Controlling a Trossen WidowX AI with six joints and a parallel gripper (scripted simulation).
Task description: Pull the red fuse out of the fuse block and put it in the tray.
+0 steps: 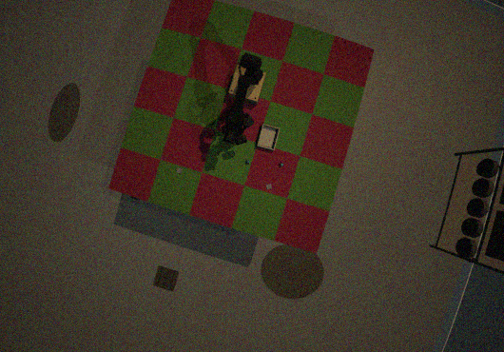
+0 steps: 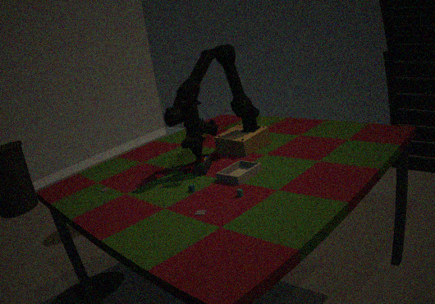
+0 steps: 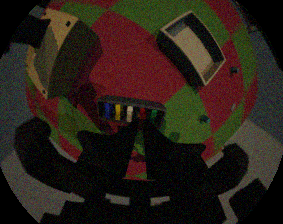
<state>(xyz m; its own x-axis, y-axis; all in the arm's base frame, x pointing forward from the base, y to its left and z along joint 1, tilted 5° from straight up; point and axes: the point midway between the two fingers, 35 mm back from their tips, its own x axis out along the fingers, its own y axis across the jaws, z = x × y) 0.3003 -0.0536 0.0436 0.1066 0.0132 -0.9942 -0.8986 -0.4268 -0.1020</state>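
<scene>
Pinching the red fuse between my jaws, I had my gripper lowered over the fuse block, with the fingers narrowed almost all the way and stopped against the fuse's sides. In the wrist view the fuse sat second from the right in the block's row, next to a green one, with white, yellow and blue further left. I could not tell in the dim light whether it was seated in its slot or lifted clear. The tray lay well apart, up and to the right on the checkered table. From the exterior view, my arm arched down from its wooden base to a spot just left of the tray.
</scene>
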